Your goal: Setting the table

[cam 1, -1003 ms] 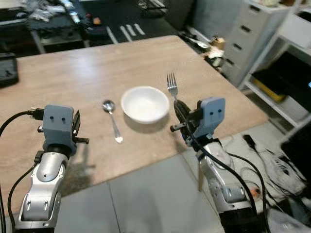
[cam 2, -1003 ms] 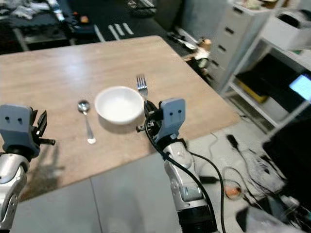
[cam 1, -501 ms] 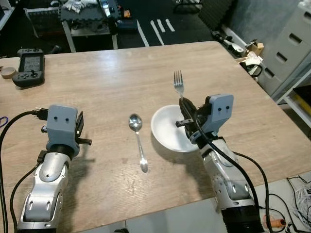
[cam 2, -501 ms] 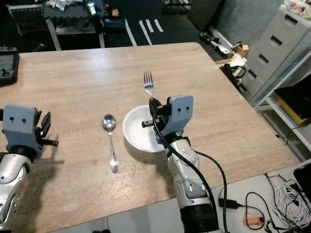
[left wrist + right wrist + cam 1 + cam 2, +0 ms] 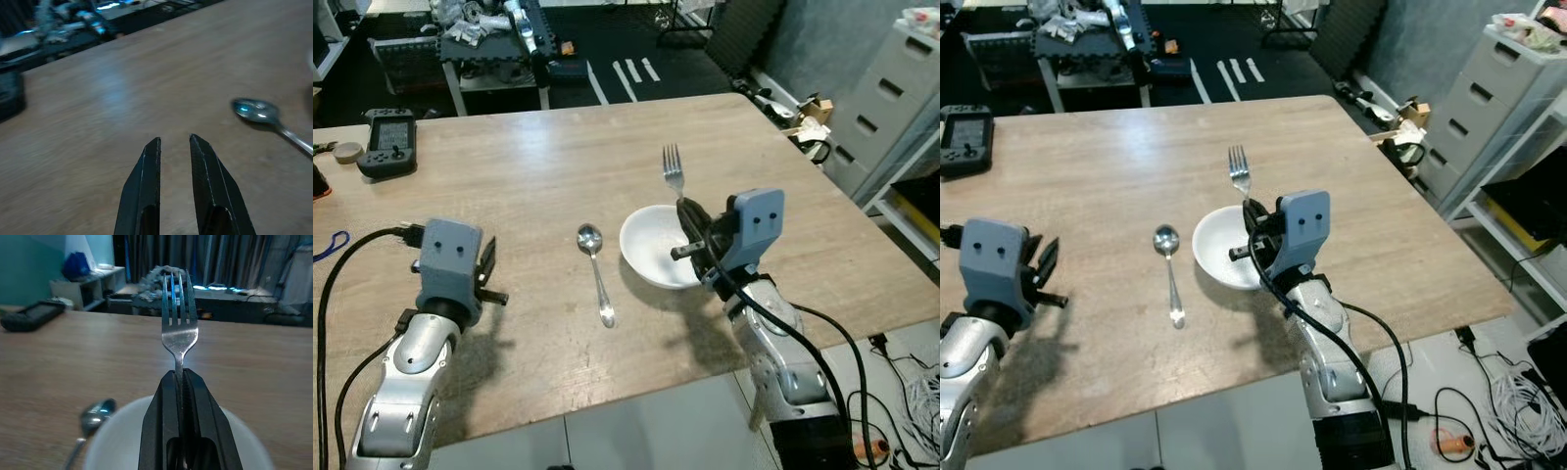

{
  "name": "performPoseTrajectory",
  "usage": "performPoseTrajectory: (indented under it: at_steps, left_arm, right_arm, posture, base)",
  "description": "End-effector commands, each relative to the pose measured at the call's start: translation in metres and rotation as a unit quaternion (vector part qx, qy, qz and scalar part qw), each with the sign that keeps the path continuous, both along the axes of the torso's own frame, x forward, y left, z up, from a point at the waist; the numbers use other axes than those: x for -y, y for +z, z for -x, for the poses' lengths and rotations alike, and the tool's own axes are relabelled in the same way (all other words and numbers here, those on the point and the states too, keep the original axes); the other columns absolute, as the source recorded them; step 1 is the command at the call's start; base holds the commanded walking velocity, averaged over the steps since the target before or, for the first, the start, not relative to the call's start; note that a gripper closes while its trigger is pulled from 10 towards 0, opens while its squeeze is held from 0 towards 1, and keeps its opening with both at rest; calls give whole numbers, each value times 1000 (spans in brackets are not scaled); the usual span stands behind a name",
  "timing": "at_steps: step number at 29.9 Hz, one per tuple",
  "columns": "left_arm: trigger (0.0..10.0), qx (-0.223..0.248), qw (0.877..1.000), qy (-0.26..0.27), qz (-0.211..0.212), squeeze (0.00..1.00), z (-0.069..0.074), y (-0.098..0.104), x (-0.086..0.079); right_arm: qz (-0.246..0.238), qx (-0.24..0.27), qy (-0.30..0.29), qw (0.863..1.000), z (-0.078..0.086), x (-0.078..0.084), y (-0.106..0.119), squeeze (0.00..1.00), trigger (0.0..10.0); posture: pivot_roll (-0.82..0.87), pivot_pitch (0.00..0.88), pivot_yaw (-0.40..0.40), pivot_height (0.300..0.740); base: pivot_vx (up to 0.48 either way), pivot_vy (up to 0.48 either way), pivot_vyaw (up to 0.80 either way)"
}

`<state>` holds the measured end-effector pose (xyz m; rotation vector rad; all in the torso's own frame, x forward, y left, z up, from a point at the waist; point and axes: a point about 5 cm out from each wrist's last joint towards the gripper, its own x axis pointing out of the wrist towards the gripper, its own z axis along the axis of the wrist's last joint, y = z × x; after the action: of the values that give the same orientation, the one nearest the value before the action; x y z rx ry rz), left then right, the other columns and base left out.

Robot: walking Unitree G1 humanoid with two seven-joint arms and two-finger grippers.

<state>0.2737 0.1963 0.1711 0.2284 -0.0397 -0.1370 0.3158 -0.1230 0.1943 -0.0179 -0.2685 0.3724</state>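
My right gripper (image 5: 181,382) is clamped on the fork (image 5: 674,172) — a plain silver one, tines up, held at centre frame above the white bowl (image 5: 651,245). I judge I'm mid-carry; next I must lower it flat onto the table (image 5: 538,166) just beside the bowl, opposite the spoon (image 5: 595,258). My left gripper (image 5: 174,169) hovers at lower left, fingers narrowly parted, holding nothing.
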Motion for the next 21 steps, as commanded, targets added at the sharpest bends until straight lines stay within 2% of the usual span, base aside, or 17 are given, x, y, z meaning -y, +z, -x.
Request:
performPoseTrajectory:
  at_steps: [1,2,3,6,11,14,18,20,21]
  left_arm:
    - [10000,-12,1000,-28,1,0,3,-1,6]
    - [10000,-12,1000,-28,1,0,3,-1,6]
    - [10000,-9,999,-36,0,0,3,3,8]
    - [10000,-5,999,-51,5,0,3,8,12]
    - [10000,-6,996,-89,14,0,5,20,17]
    - [10000,-5,995,-99,6,0,5,24,17]
    - [10000,-5,995,-99,6,0,5,26,17]
    - [10000,-5,995,-101,6,0,6,26,17]
    - [10000,-8,994,-109,9,0,8,30,18]
  right_arm:
    - [13,-3,-24,1000,-4,8,1,0,10000]
    - [13,-3,-24,1000,-4,8,1,0,10000]
    - [27,-5,-46,999,-9,16,0,0,10000]
    - [46,-12,-78,996,-15,27,-1,0,10000]
    - [64,-17,-89,994,-19,37,1,0,10000]
    - [95,-46,-118,987,-25,50,-6,0,10000]
    - [110,-76,-142,981,-36,66,-14,0,10000]
    - [112,-80,-140,981,-39,68,-15,0,10000]
    - [132,-86,-130,979,-47,69,-15,0,10000]
  posture:
    - [48,72,30,740]
    - [48,72,30,740]
    - [48,72,30,740]
    - [52,75,30,740]
    - [51,76,29,740]
    - [56,78,32,740]
    - [64,79,35,740]
    - [68,79,37,740]
    - [78,85,38,740]
  base:
    - [0,0,0]
    - [0,0,0]
    - [0,0,0]
    - [0,0,0]
    - [0,0,0]
    - [0,0,0]
    - [0,0,0]
    - [0,0,0]
    - [0,0,0]
